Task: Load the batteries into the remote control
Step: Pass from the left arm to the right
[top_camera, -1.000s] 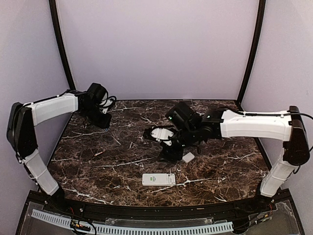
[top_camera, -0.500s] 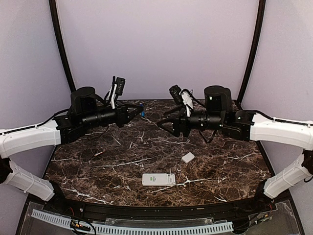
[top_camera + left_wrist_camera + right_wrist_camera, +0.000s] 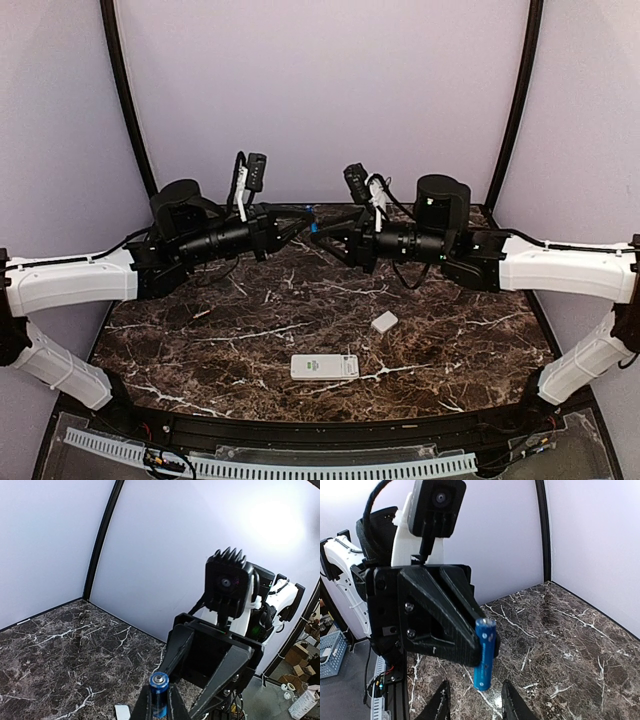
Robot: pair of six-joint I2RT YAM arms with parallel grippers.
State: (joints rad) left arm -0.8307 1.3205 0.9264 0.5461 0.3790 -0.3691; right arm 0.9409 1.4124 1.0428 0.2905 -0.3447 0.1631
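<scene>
My left gripper (image 3: pixel 304 220) is shut on a blue battery (image 3: pixel 314 226) and holds it in the air over the back middle of the table. In the left wrist view the battery (image 3: pixel 160 686) stands up between my closed fingers. My right gripper (image 3: pixel 327 233) is open and faces the left one tip to tip. In the right wrist view the battery (image 3: pixel 485 652) hangs just above the gap of my open right gripper (image 3: pixel 475 705), clamped by the left gripper's black fingers (image 3: pixel 445 615). The white remote control (image 3: pixel 324 366) lies flat near the table's front. I see no second battery.
A small white cover piece (image 3: pixel 384 321) lies on the dark marble table (image 3: pixel 200 340) right of centre, behind the remote. Black corner posts and pale walls close in the back and sides.
Both arms have swung up and inward. The left gripper came from the back left with the battery. The right gripper rose from low near the cover piece. Their tips now meet.
</scene>
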